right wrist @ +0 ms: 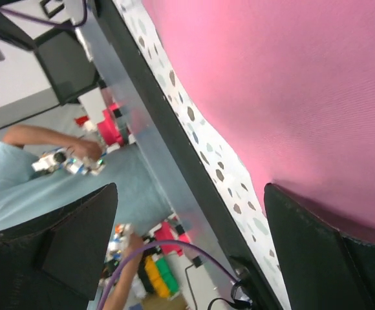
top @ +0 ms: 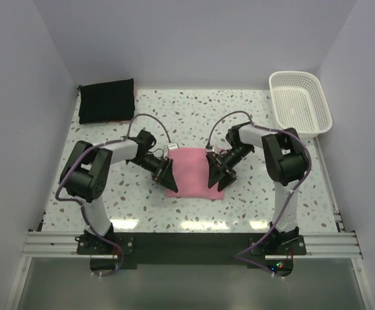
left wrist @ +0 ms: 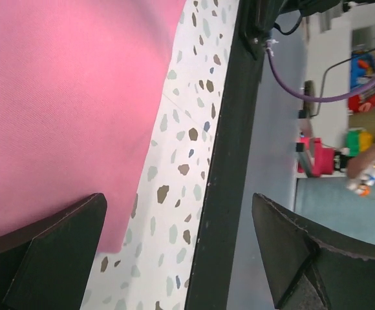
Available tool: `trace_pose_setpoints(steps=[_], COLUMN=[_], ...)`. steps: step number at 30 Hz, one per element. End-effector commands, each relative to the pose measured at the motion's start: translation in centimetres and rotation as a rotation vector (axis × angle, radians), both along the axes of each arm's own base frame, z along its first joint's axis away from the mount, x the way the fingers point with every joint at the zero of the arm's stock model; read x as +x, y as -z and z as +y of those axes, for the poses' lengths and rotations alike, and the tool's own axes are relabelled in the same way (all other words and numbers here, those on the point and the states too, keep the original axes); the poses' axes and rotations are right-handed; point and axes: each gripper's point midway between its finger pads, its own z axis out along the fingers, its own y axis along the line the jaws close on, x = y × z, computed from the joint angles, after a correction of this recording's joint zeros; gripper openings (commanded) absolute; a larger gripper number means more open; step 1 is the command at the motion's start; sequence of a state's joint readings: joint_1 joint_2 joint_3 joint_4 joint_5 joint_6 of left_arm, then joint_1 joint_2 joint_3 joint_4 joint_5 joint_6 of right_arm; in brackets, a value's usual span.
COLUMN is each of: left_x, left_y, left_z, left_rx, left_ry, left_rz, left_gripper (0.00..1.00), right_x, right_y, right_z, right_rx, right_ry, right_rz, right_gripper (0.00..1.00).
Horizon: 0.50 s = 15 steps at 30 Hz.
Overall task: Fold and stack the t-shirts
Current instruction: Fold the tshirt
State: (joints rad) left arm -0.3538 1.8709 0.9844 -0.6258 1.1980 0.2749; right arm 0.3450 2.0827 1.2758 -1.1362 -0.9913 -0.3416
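- My left claw (top: 169,181) hangs over the left edge of the pink t-shirt (top: 197,173), jaws spread wide, with nothing between them.
- From my left wrist, that claw (left wrist: 181,252) has one finger (left wrist: 52,252) over the pink cloth (left wrist: 64,97). The other finger (left wrist: 310,258) is also over the table. Speckled table (left wrist: 174,168) shows in the gap.
- I cannot tell whether the finger over the cloth touches it or only hovers above it.
- My right claw (top: 216,177) is at the shirt's right edge, also fully spread and gripping nothing.
- From my right wrist, that claw (right wrist: 191,252) has one finger (right wrist: 330,258) over the pink cloth (right wrist: 291,84). The other finger (right wrist: 52,252) is also over the table.
- The pink t-shirt lies flat as a folded rectangle near the middle of the table (top: 194,116), a little toward the near edge, between my two claws.
- The black t-shirt (top: 107,100) lies as a folded rectangle in the far left corner, well apart from the pink one.
- A white lattice basket (top: 271,84) stands in the far right corner.
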Motion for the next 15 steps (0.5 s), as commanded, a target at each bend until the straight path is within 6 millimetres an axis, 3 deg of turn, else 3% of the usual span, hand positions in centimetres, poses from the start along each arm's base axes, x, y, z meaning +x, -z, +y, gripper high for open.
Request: trace_pose_setpoints(steps=[1, 4, 6, 8, 9, 11, 15], left_x=[1.9, 5.6, 8.5, 11.7, 13.4, 15.1, 16.7], left_y=[-3.3, -5.9, -5.6, -6.3, -5.7, -4.8, -0.4], left_z=[0.6, -0.7, -1.7, -2.8, -3.4, -3.9, -3.2], left_rx=[0.034, 0.015, 0.024, 0.015, 0.020, 0.011, 0.044], left_ry=[0.021, -0.049, -0.102, -0.128, -0.145, -0.168, -0.202], left_rz=[-0.223, -0.316, -0.324, -0.365, -0.331, -0.312, -0.246], left_gripper=[1.00, 1.00, 1.00, 1.00, 1.00, 1.00, 1.00], right_x=[3.8, 7.4, 9.9, 11.0, 11.9, 12.9, 15.6], right_y=[-5.5, -8.7, -8.3, -7.1, -7.0, -4.7, -1.4], right_z=[-0.4, 1.3, 2.0, 2.2, 2.4, 2.3, 1.3], right_rx=[0.022, 0.092, 0.105, 0.096, 0.105, 0.096, 0.090], right_ry=[-0.026, 0.019, 0.040, 0.053, 0.057, 0.070, 0.108], right_rz=[-0.203, -0.305, -0.357, -0.340, -0.354, -0.319, -0.315], right_gripper=[0.99, 0.99, 0.99, 0.99, 0.99, 0.99, 0.99])
